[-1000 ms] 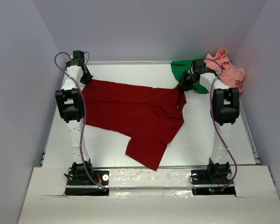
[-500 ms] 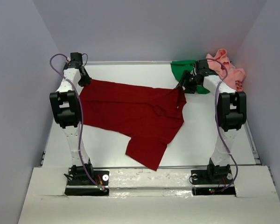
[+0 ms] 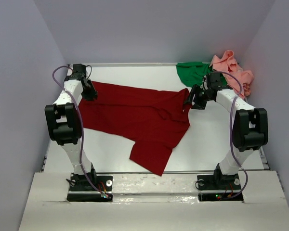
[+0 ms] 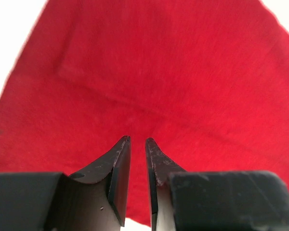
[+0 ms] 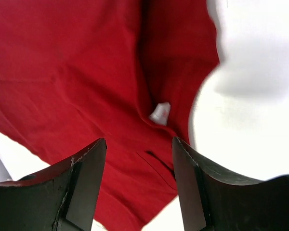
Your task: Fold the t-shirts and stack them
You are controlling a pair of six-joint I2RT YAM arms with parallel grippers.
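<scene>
The dark red t-shirt (image 3: pixel 135 113) lies spread on the white table, one sleeve pointing toward the near edge. My left gripper (image 3: pixel 90 94) hovers over its far-left corner. In the left wrist view the left gripper (image 4: pixel 137 139) has its jaws a narrow gap apart with nothing between them, above the red cloth (image 4: pixel 149 72). My right gripper (image 3: pixel 189 102) is at the shirt's right corner. In the right wrist view it (image 5: pixel 139 139) is wide open and empty above the collar area (image 5: pixel 135 96). The bright green t-shirt (image 3: pixel 192 73) and the salmon pink t-shirt (image 3: pixel 231 70) lie bunched at the back right.
Grey walls close the table in on the left, back and right. A white ledge (image 3: pixel 149 185) with both arm bases runs along the near edge. Bare white table (image 3: pixel 216 134) shows to the right of the red shirt.
Both arms have swung outward at the elbows and both grippers have drawn a little toward the near side. The red shirt has stayed in place.
</scene>
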